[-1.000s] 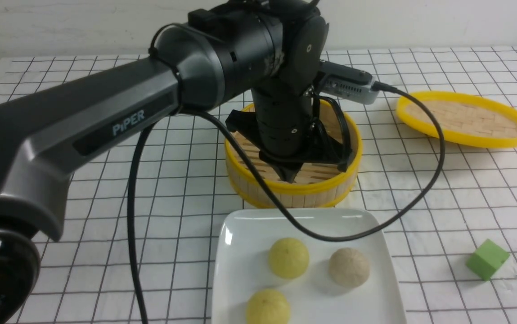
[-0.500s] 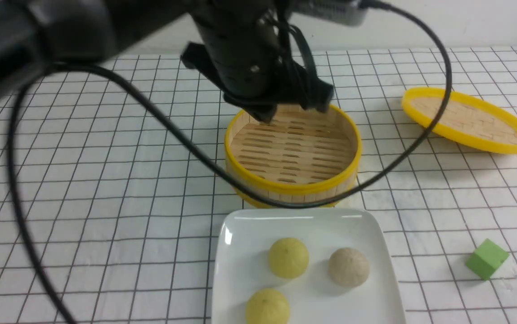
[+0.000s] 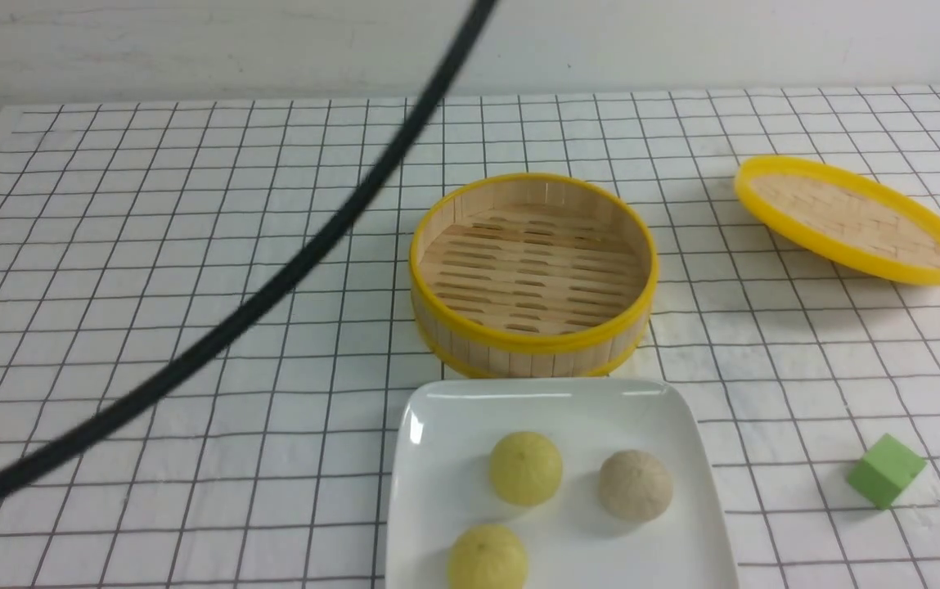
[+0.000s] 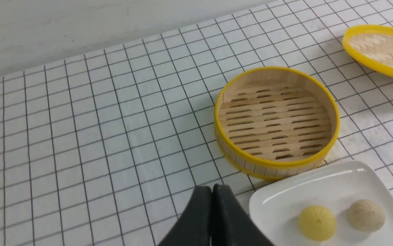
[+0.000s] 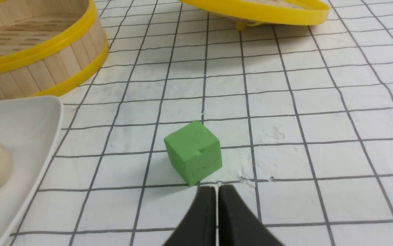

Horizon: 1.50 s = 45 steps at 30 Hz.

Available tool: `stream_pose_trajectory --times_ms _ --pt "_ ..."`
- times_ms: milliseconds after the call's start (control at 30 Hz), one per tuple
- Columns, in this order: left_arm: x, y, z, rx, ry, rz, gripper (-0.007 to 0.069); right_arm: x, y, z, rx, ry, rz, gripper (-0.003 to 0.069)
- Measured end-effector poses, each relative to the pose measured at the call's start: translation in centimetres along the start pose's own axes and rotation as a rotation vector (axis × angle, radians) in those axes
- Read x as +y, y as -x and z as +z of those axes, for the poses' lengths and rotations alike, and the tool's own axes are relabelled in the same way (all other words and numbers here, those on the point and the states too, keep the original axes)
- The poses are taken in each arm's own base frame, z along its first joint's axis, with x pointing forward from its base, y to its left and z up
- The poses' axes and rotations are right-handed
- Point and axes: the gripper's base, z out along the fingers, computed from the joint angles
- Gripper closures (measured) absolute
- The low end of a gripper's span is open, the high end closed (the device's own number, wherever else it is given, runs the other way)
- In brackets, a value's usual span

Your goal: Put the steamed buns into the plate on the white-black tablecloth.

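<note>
plate point(image 3: 437, 507): three steamed buns point(image 3: 525, 468) | steamer point(image 3: 532, 343): open (lid point(image 3: 850, 219) apart, tilted) | left gripper point(image 4: 212, 191), right gripper point(image 5: 216, 192): jaws together

The left gripper point(image 4: 212, 191) has its two black fingers pressed flat together, poised high off the left side of the plate point(image 4: 285, 201). The right gripper point(image 5: 215, 191) is likewise closed, low, well off the plate's right side.

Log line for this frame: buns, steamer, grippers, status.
steamed buns: all three on plate | steamer: empty, lid off | left gripper: shut, empty | right gripper: shut, empty, by green cube | status: looks complete
</note>
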Motion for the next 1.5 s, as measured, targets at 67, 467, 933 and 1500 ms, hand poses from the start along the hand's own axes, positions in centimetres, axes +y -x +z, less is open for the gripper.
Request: stream_pose_trajectory --times_ms 67,467,933,1500 --pt "0.7 -1.9 -0.7 0.010 0.006 -0.017 0.0606 -0.1 0.0 0.0 -0.003 -0.017 0.004 0.0630" --pt "2.6 -13.3 -0.5 -0.015 -0.021 -0.168 0.0606 -0.3 0.0 0.0 -0.008 -0.053 0.003 0.0618" --pt "-1.6 -20.1 6.9 -0.325 -0.394 -0.293 0.0601 -0.3 0.0 0.0 -0.007 -0.054 -0.001 0.0612" --pt "-1.1 -21.3 7.7 -0.276 -0.297 -0.207 0.0582 -0.3 0.1 0.0 -0.006 -0.055 -0.001 0.0597"
